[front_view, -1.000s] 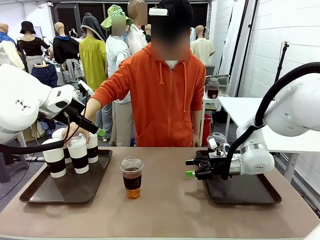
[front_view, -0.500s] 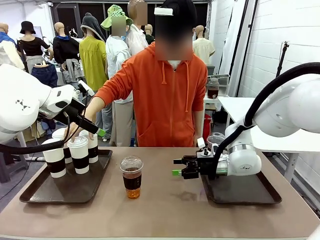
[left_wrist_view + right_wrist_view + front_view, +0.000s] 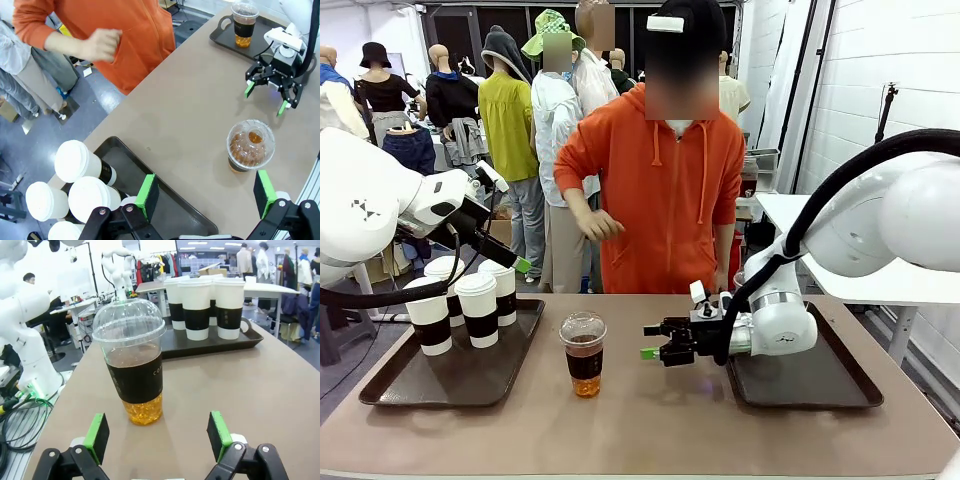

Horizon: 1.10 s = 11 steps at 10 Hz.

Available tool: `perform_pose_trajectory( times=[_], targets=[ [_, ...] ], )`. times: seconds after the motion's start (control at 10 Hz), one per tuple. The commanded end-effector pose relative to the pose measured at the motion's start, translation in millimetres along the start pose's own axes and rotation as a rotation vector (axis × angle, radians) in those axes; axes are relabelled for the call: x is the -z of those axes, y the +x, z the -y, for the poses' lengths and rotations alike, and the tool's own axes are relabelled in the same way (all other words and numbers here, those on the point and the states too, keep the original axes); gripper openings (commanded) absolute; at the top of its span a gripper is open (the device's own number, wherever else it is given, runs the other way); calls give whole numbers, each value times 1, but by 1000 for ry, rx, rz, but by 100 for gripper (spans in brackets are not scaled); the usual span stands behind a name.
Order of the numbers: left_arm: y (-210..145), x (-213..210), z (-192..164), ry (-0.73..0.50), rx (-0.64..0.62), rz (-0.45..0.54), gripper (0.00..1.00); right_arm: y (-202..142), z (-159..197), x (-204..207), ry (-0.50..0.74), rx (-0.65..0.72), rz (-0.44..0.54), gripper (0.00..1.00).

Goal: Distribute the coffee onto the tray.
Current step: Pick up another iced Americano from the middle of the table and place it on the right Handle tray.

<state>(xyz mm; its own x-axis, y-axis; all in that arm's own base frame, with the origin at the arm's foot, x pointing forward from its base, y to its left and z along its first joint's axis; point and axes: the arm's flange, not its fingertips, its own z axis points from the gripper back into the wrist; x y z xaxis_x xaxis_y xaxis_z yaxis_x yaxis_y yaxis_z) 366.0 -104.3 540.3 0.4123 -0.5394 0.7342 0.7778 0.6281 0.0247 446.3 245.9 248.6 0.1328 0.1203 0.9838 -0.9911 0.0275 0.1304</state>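
We see the right claw (image 3: 650, 341) lying low over the table with its green-padded jaws spread wide and nothing in them. The clear plastic dome-lidded cup (image 3: 584, 352) of brown drink, banded by a dark sleeve, stands upright on the bare tabletop straight ahead of it, near but not yet between the fingers; from the claw's own camera that cup (image 3: 132, 365) sits a little to one side of the gap's middle. Far beyond it from the claw, the four white paper cups (image 3: 470, 300) with white lids and dark brown sleeves are bunched on a dark rectangular tray (image 3: 380, 385). Behind the claw, under its own arm, lies a second dark tray (image 3: 820, 385) carrying another clear domed cup (image 3: 243, 27). The left claw (image 3: 206, 194) hangs above the paper cups' tray, likewise spread wide and empty. We judge the next move is to slide the right claw around the cup and close on the sleeve. An off-centre approach could let one finger nudge the cup over. Too hard a squeeze on thin plastic could buckle the wall or pop the dome, and a grip high on the lid could slip. The person's hand (image 3: 598, 228) is raised well clear of the table.
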Motion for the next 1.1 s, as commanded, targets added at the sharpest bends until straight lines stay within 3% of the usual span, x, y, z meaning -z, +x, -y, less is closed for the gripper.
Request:
perform_pose_trajectory(
  times=[0.0, 1.0],
  targets=[
    [-2, 1, -1, -16, -2, 9, 100, -8, 7, 20, -22, -32, -14, 100],
    [-2, 1, -1, -16, -2, 9, 100, -18, 5, 79, 55, -42, -2, 100]
  ],
)
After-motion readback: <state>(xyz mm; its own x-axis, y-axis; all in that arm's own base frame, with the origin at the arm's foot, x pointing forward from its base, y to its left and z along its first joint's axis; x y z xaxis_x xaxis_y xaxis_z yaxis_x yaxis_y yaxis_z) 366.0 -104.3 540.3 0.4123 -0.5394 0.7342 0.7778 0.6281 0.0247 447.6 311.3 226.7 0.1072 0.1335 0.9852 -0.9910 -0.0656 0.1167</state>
